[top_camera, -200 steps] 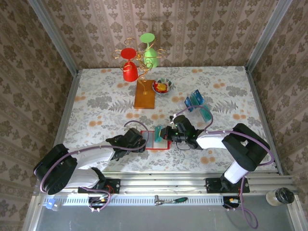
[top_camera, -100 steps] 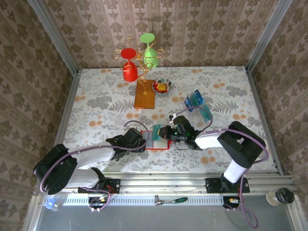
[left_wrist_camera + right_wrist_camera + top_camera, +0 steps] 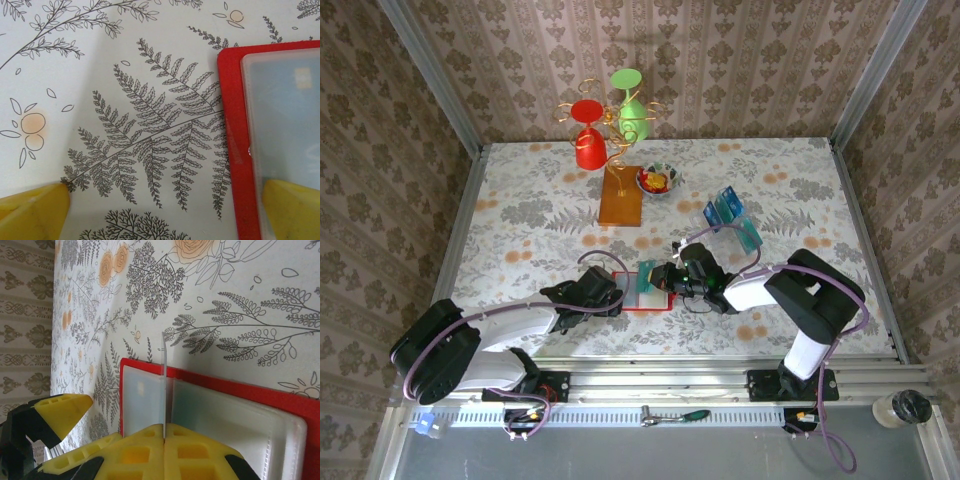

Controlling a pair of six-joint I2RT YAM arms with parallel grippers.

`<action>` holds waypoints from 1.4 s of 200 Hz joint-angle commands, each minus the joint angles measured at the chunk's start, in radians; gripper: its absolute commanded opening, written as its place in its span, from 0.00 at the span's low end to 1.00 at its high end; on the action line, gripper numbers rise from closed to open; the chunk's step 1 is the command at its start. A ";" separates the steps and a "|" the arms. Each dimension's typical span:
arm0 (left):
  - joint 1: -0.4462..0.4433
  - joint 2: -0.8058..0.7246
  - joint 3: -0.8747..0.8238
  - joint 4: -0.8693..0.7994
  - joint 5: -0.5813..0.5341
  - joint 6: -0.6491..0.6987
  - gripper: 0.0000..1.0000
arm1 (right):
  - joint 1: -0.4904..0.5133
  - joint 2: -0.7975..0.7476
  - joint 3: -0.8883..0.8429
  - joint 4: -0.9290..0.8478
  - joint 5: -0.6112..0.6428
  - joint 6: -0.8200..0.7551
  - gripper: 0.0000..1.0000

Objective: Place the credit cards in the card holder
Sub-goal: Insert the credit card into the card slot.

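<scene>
The red card holder lies open and flat on the table, its clear sleeves facing up. My right gripper is shut on a teal credit card, seen edge-on as a thin strip standing over the holder's middle fold. My left gripper is open at the holder's left edge, one yellow finger resting on the sleeve and the other on the tablecloth. More teal cards stand in a clear rack.
A clear plastic rack sits behind the right arm. Further back are an orange stand base with a red cup and a green cup, and a small bowl of sweets.
The right arm has edged a little to the left, carrying the card further over the open holder. The left gripper has stayed on the holder's edge.
</scene>
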 commanded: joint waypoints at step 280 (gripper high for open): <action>-0.011 0.000 -0.012 -0.037 -0.021 -0.010 1.00 | 0.025 0.040 -0.060 0.057 -0.060 -0.005 0.00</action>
